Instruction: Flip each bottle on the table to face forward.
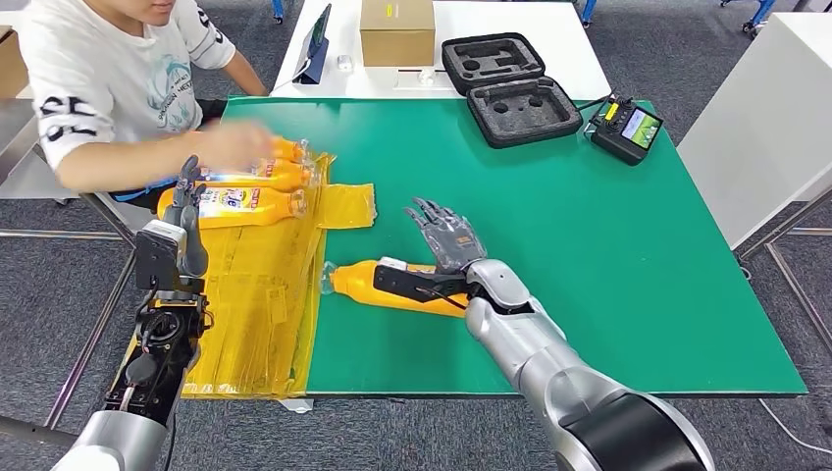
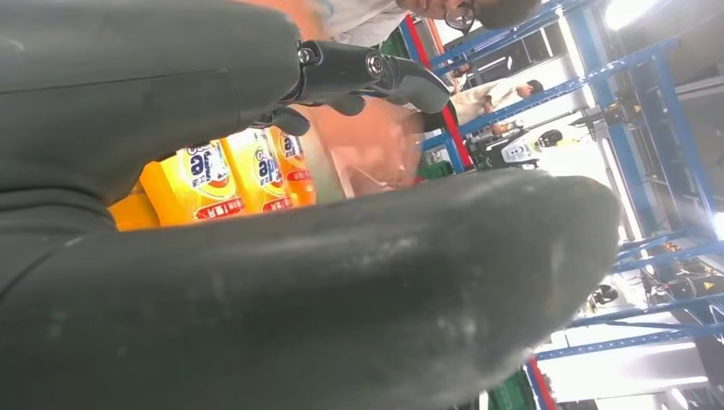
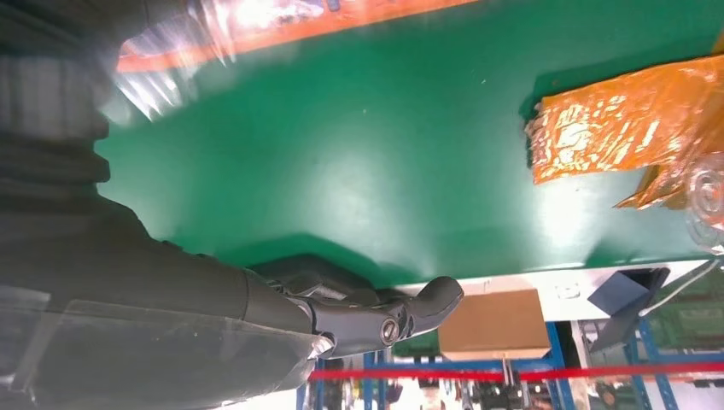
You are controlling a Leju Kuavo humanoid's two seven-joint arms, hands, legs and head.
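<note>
An orange bottle (image 1: 365,286) lies on its side on the green mat (image 1: 589,255), cap toward the yellow film. My right hand (image 1: 443,247) hovers at its far end, fingers spread and pointing away, the black wrist-camera mount over the bottle, the hand not gripping it. Three more orange bottles (image 1: 245,207) lie side by side on the film at the left, labels up; the same bottles (image 2: 230,175) appear past my left thumb. A person's blurred hand (image 1: 234,144) moves above them. My left hand (image 1: 183,210) stands raised just beside those bottles, holding nothing.
Crinkled yellow film (image 1: 257,304) covers the table's left part. An open black foam case (image 1: 510,90), a controller (image 1: 625,129), a cardboard box (image 1: 396,30) and a tablet (image 1: 318,44) sit at the back. A white cabinet (image 1: 775,118) stands to the right.
</note>
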